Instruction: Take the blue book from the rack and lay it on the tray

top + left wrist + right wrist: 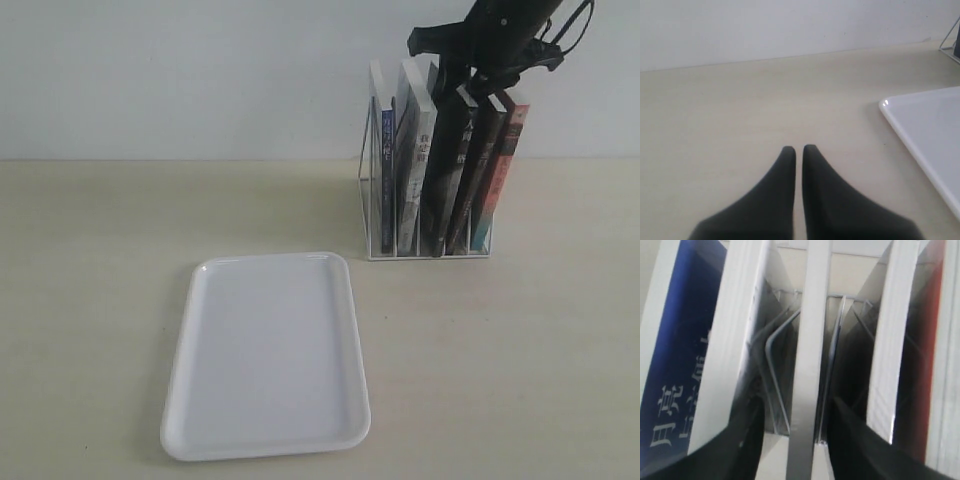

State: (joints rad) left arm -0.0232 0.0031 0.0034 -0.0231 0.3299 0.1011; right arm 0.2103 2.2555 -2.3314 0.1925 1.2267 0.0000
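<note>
The blue book (387, 175) stands upright in the leftmost slot of the white wire rack (365, 200); its blue cover (685, 340) with white characters also shows in the right wrist view. My right gripper (468, 82) hangs over the rack's top, away from the blue book. It is open (797, 401), its fingers (747, 435) astride the top edge of a black-spined book (807, 355) two places over, with a gap on each side. The white tray (270, 350) lies flat in front, bare. My left gripper (799, 148) is shut on nothing, above the table well to the left of the tray.
Besides the blue book the rack holds a pale-spined book (410, 170), two black-spined ones (445, 170) and a red-orange-spined one (505, 160). A plain wall stands behind. Pale tabletop (520, 360) surrounds the tray and rack. The left arm is outside the exterior view.
</note>
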